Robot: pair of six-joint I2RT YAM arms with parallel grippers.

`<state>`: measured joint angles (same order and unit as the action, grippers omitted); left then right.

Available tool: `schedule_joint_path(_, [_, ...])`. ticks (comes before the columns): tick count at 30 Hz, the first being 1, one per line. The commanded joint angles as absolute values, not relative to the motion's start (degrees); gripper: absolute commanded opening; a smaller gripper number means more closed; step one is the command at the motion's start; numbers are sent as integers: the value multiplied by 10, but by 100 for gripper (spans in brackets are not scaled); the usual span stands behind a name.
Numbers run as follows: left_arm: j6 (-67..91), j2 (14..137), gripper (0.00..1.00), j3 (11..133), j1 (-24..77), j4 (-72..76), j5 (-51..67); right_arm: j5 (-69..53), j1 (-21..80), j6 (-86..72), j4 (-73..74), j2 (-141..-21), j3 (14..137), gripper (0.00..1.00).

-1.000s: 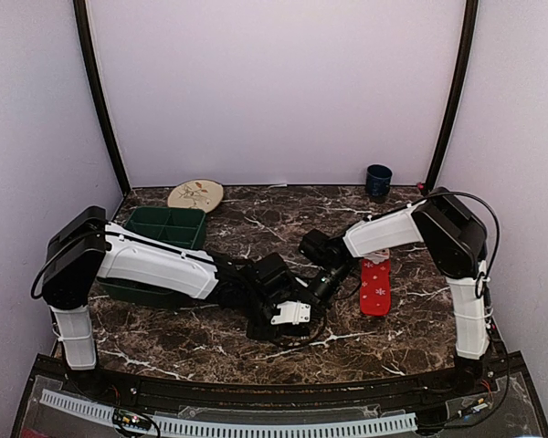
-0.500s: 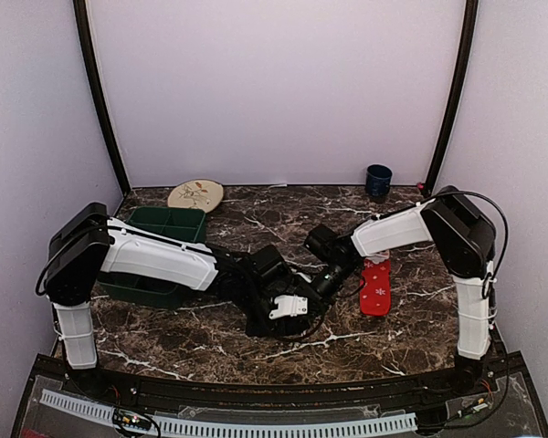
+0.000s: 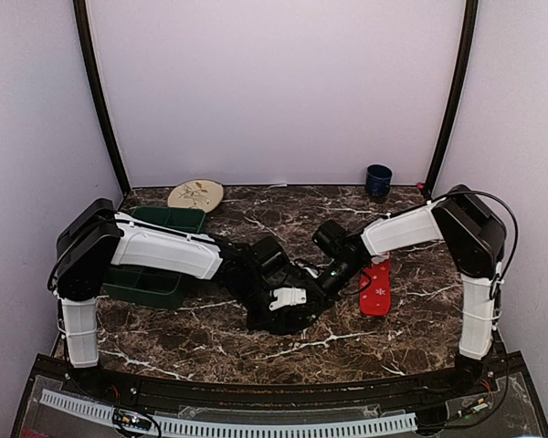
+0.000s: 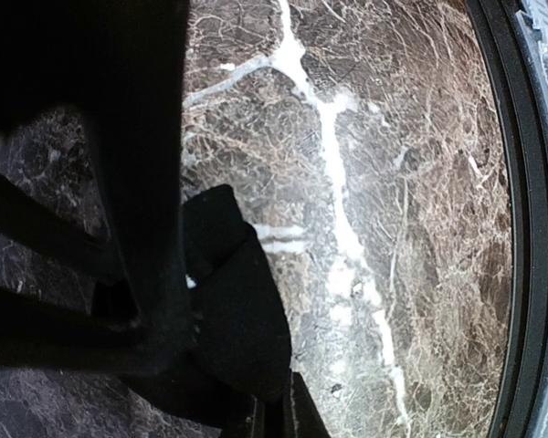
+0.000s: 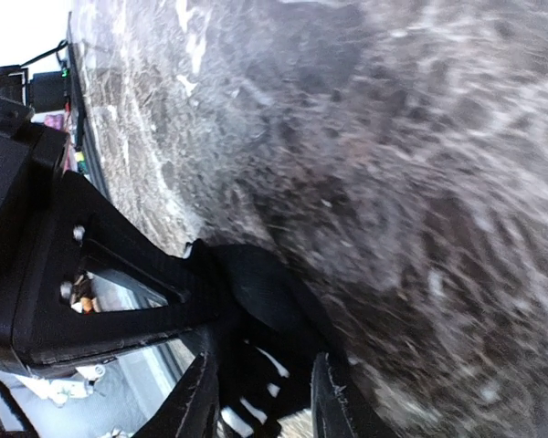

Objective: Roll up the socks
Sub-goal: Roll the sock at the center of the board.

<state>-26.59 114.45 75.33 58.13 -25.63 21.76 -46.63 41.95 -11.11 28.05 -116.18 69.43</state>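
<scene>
Left tool [image 3: 289, 310] clenched on soft black sock [image 4: 237, 310]; right tool [image 5: 265, 401] parted over veined marble table [image 4: 393, 182].

Soft even light; right wrist view blurred, perhaps motion.

The left arm [image 3: 164, 251] rises from its base at 8 o'clock, folds at the shoulder and stretches low toward 4 o'clock, to the table's middle. Its wrist tips the left gripper [image 3: 292, 310] down, jaws closed on the black sock [image 4: 233, 310].

The right arm [image 3: 406, 228] stands up from 4 o'clock, bends at the top and reaches toward 9 o'clock. Its wrist then angles down toward 7 o'clock. The right gripper [image 3: 314, 296] sits just beside the left one, at its 2 o'clock. In the right wrist view its fingers [image 5: 333, 401] stand apart, low over the table.
</scene>
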Motion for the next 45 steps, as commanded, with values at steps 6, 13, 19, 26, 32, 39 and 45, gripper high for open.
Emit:
schedule_joint_path(6, [-258,1194,1,792,555,-363,277,-345,391,-148,227,-1111,635,35])
schedule_joint_path(13, [-257,1212,0,813,545,-385,309,-298,386,-158,210,-1081,614,35])
schedule_joint_path(19, [-258,1229,0,834,543,-405,325,-232,386,-177,182,-1019,572,36])
schedule_joint_path(26, [-256,1245,0,853,538,-421,339,-122,395,-186,154,-895,503,36])
schedule_joint_path(32, [-255,1268,0,881,533,-447,352,-21,447,-174,160,-815,475,36])
schedule_joint_path(39, [-253,1298,0,922,527,-481,368,89,537,-167,175,-761,454,35])
schedule_joint_path(45, [-248,1310,0,935,520,-494,381,159,602,-175,190,-726,435,35])
